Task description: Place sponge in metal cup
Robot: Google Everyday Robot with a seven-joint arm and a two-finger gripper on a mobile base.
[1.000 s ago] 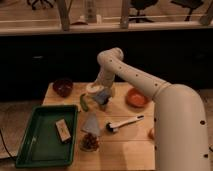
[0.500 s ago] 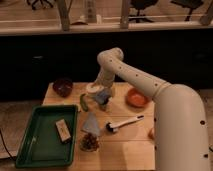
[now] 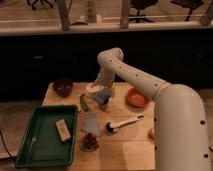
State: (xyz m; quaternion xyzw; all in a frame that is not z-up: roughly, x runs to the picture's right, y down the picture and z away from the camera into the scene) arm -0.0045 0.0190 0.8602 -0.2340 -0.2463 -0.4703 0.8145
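Blue: 1 sponge (image 3: 102,96) under the open hand (image 3: 101,94), beside 1 metal cup (image 3: 93,88).

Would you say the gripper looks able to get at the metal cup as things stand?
Probably yes. The gripper hangs right at the metal cup, near the blue sponge, at the back of the table. Nothing stands between them; the green tray and orange bowl sit off to the sides.

The robot's arm (image 3: 150,87) is a thick, smooth tube of off-white casing, built of rounded segments and dotted with small dark screw holes. It narrows toward the pincer (image 3: 100,96), just behind the metal cup (image 3: 93,88).
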